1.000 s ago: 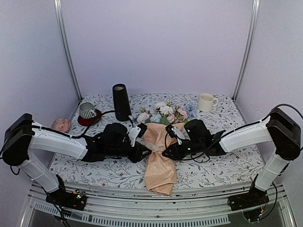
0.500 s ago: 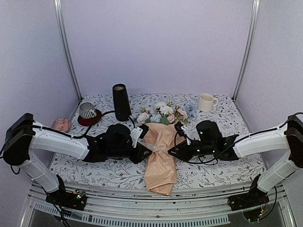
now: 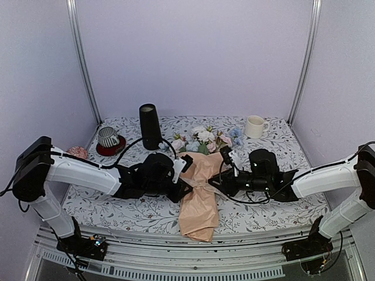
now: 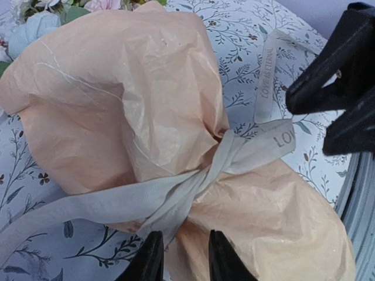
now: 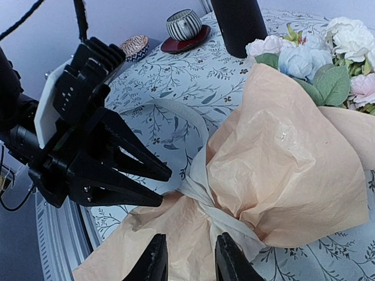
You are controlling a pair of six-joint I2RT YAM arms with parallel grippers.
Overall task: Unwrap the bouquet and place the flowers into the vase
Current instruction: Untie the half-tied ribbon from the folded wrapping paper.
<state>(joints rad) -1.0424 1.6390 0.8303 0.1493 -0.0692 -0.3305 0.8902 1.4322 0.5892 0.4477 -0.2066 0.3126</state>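
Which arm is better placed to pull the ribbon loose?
Probably left: the left tool has open tips at the ribbon loop beside the knot. The right tool is near too, so it's close.

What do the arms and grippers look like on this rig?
The left arm and right arm: white link shells, black joints, loose black cables. The left gripper and right gripper: black, two tapered fingers, a white side plate.

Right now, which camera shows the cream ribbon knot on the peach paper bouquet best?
Left wrist: the cream ribbon knot sits mid-frame, large, its printed tails readable. Right wrist shows it smaller, low in frame. Top external shows only a thin pale band.
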